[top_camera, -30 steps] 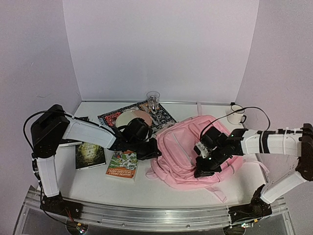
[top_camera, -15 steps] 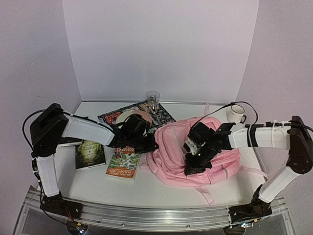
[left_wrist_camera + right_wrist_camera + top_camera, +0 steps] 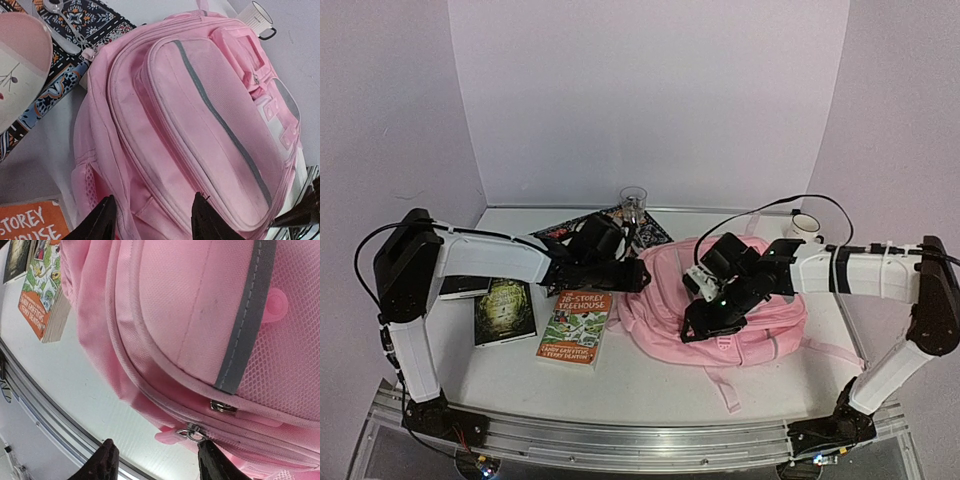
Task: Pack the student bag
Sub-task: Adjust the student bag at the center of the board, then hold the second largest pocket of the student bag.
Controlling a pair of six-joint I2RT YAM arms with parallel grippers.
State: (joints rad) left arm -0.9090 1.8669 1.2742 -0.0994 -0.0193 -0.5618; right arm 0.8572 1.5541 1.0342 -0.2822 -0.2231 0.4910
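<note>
The student bag (image 3: 760,315) is a large pink backpack lying flat at the table's middle right, front pockets up. My left gripper (image 3: 638,277) is at its left end. In the left wrist view the left gripper (image 3: 152,221) is open, its dark fingertips (image 3: 104,220) astride the bag's (image 3: 200,110) side seams, pinching nothing. My right gripper (image 3: 697,326) hangs over the bag's near edge. In the right wrist view it (image 3: 160,464) is open too, just below a pink zip pull (image 3: 169,435) on the bag (image 3: 190,305).
An orange book (image 3: 575,325) and a dark green book (image 3: 505,311) lie left of the bag. Behind them are a patterned mat (image 3: 650,232), a plate (image 3: 20,65), a spoon (image 3: 65,25) and a glass (image 3: 633,200). A white mug (image 3: 805,228) stands at the back right.
Both grippers were shut on the bag and have opened, letting the fabric go. The bag has shifted left and back, and both arms moved with it.
</note>
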